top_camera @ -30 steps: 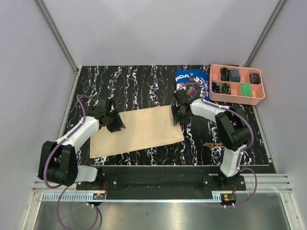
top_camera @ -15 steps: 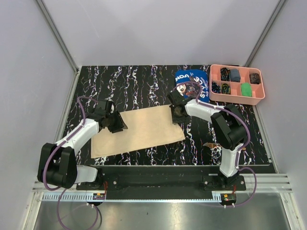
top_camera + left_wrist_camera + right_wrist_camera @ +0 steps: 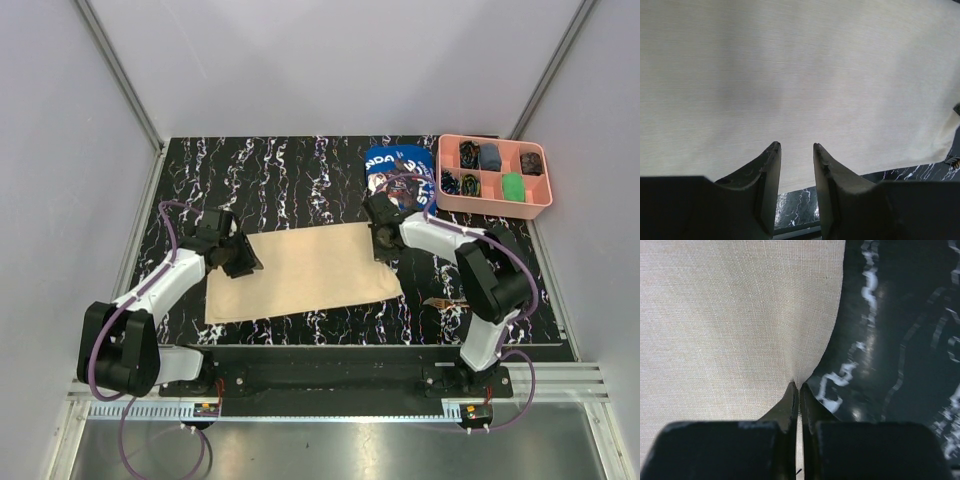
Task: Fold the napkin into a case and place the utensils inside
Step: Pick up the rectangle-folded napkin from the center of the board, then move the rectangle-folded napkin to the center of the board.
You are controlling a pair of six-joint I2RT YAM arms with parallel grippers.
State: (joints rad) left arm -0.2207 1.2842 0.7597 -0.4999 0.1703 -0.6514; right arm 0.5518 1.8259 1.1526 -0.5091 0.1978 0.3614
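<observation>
The plain beige napkin (image 3: 300, 272) lies spread flat as one sheet on the black marbled table (image 3: 280, 180); no case is in view. My right gripper (image 3: 383, 243) is shut on the napkin's right edge. The right wrist view shows the cloth (image 3: 730, 315) pinched between the fingertips of that gripper (image 3: 799, 386). At the napkin's far left corner, my left gripper (image 3: 240, 258) is open. In the left wrist view its jaws (image 3: 796, 146) stand apart over the cloth (image 3: 800, 75), holding nothing. A thin brown piece (image 3: 438, 301), perhaps one of the utensils, shows beside the right arm.
A blue printed cloth (image 3: 400, 170) lies behind the right gripper. A pink compartment tray (image 3: 493, 207) with small items sits at the far right corner. Grey walls close in the table on three sides.
The right gripper has closed on the napkin's right edge and drawn the whole napkin a little to the right. The left gripper has barely moved.
</observation>
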